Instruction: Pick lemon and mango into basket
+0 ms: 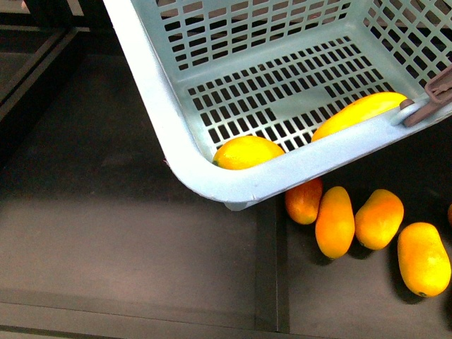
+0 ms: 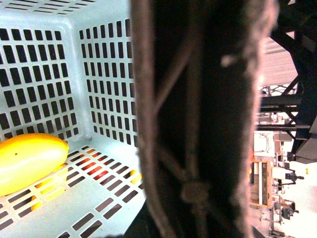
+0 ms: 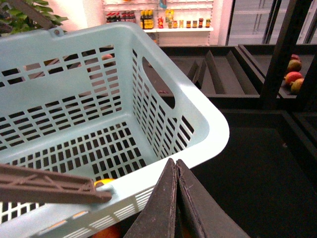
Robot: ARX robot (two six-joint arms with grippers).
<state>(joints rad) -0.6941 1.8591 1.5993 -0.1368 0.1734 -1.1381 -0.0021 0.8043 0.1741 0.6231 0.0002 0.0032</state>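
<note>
Here, my front camera looked down into the basket, which hung tilted above the dark shelf. The lemon lay on the slotted floor, tucked into the near corner against the rim. The mango lay inside too, along the same near wall, its far end close to the brownish handle that rested on the rim. Neither of my arms showed in that view.

Below the basket, four more mangoes lay in a loose row on the shelf, one partly hidden under the rim.

My left wrist camera was largely blocked by a blurred dark brown shape crossing the picture very close to the lens; I could not tell what it was, and I could not see my left fingers at all. Beside it I saw the basket's inner corner and a yellow fruit on the slotted floor; which of the two fruits it was I could not tell.

My right gripper had its two dark fingers pressed flat together, with nothing between them, just outside the basket's rounded corner. A few red and yellow fruits sat on a further shelf.
</note>
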